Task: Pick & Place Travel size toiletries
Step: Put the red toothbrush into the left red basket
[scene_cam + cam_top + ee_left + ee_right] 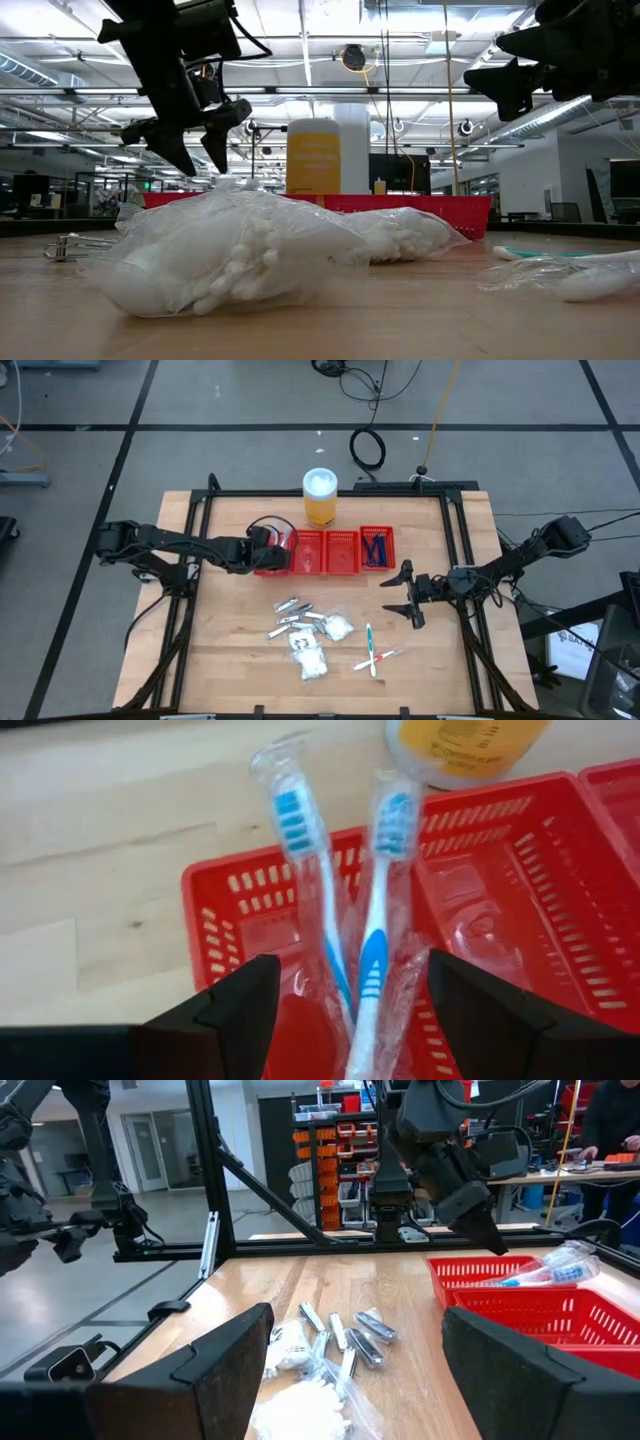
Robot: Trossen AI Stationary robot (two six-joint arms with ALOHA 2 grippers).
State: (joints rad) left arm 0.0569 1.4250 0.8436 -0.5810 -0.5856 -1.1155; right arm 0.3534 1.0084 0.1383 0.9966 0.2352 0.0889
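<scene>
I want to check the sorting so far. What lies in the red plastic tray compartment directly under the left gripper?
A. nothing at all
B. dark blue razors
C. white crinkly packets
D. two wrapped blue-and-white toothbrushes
D: the left wrist view shows two clear-wrapped blue-and-white toothbrushes leaning in the end compartment of the red plastic tray, between the open fingers of the left gripper.

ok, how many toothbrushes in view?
4. Two wrapped ones stand in the tray's end compartment under the left gripper. Two lie crossed on the table, near the right gripper. More may be hidden.
</scene>
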